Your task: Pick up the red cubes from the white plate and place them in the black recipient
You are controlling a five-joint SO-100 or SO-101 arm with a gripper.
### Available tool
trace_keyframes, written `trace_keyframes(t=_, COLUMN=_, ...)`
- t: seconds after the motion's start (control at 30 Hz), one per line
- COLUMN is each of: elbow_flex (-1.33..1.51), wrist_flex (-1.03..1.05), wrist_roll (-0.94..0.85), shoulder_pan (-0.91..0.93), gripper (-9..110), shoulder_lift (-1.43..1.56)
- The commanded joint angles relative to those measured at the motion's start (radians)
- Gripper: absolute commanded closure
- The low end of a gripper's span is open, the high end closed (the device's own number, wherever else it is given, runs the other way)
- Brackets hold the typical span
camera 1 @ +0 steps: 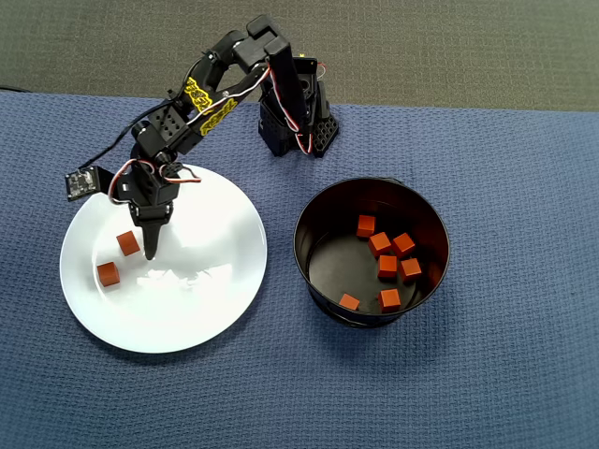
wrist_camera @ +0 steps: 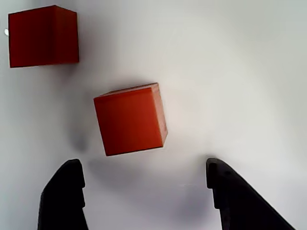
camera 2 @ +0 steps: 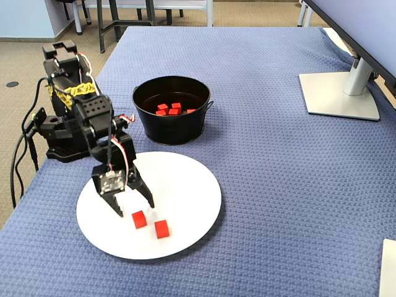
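In the wrist view, two black fingertips (wrist_camera: 64,196) of the end effector (wrist_camera: 144,191) rise from the bottom edge, spread wide apart with nothing between them. Just beyond the gap sits a small red-orange matte cube (wrist_camera: 129,120), turned slightly askew, untouched by either finger. A second identical cube (wrist_camera: 43,36) lies further off toward the upper left corner. Both rest on the glossy white surface of the large round white plate (wrist_camera: 240,72).

The overhead view shows the black arm with yellow markings (camera 1: 201,98) reaching down over the left part of the plate (camera 1: 206,299); the nearer cube (camera 1: 128,243) lies just left of the end effector (camera 1: 150,245), the other cube (camera 1: 109,273) a little further toward the plate's left rim. To the right of the plate, apart from it, stands the round glossy black container with tall straight walls (camera 1: 314,271); seven red cubes (camera 1: 387,266) lie on its flat bottom.

In the fixed view, the open end effector (camera 2: 131,204) hangs low over the plate (camera 2: 185,185), just behind the two cubes (camera 2: 139,219), with the black container (camera 2: 170,130) beyond. Everything stands on a blue woven cloth covering the surface (camera 2: 278,185); a grey monitor foot (camera 2: 337,96) stands at the far right.
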Motion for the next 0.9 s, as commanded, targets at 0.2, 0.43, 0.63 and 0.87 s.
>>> trace_keyframes(t=0.2, elbow_flex=-0.041, wrist_flex=-0.132, wrist_roll=-0.069, shoulder_pan=0.003, gripper=77, shoulder_lift=-0.023)
trace_keyframes(t=0.43, elbow_flex=-0.067, wrist_flex=-0.149, wrist_roll=-0.038, shoulder_pan=0.003, gripper=87, shoulder_lift=-0.044)
trace_keyframes(t=0.63, elbow_flex=-0.061, wrist_flex=-0.150, wrist_roll=-0.032, shoulder_pan=0.002, gripper=101, shoulder_lift=-0.040)
trace_keyframes(t=0.87, elbow_flex=-0.048, wrist_flex=-0.109, wrist_roll=0.023, shoulder_pan=-0.005, gripper=101, shoulder_lift=0.028)
